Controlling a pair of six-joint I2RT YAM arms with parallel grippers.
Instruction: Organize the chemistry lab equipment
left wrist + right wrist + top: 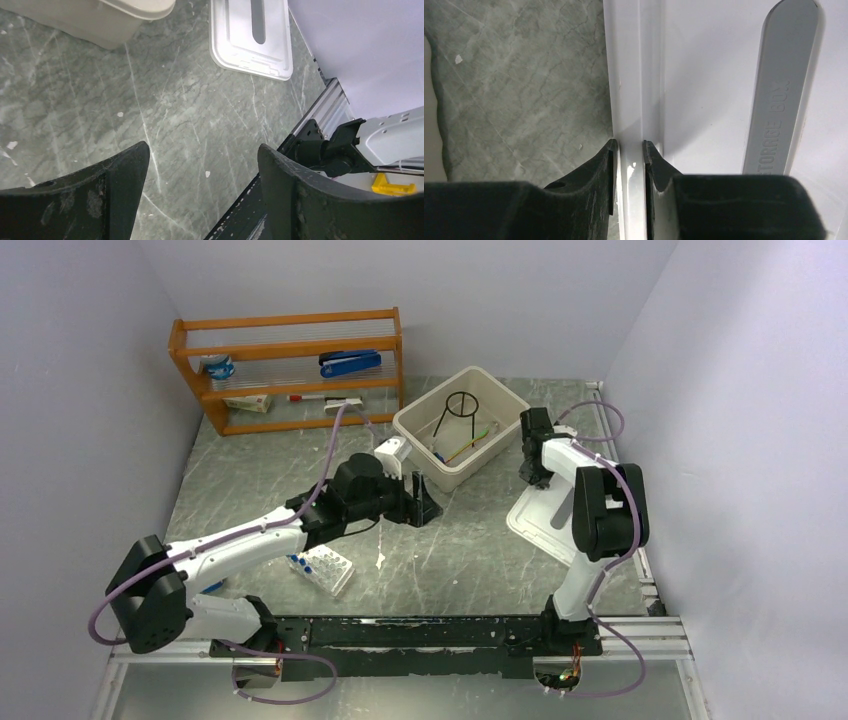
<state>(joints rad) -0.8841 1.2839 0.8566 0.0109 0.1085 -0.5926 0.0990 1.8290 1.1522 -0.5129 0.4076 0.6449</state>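
Blue-capped vials (306, 562) stand in a white rack (335, 578) on the desk (450, 550), close to the arm bases and just beside the left forearm. From its base at the near left, the left arm stretches low and forward toward the middle. Its left pincer (202, 150) hangs wide open over bare desk, holding nothing, just short of the bin.

The right arm rises from its base, folds at the elbow and points down. Its right pincer (629, 147) is closed tight on the raised rim of a white lid (704, 75), which lies flat on the desk at the right.

Further back sits a beige bin (490, 452). It holds a black wire tripod (460, 405) and a few thin sticks (465, 448) too small to tell apart. At the far left stands a wooden shelf (300, 350) with a blue stapler (350, 363).
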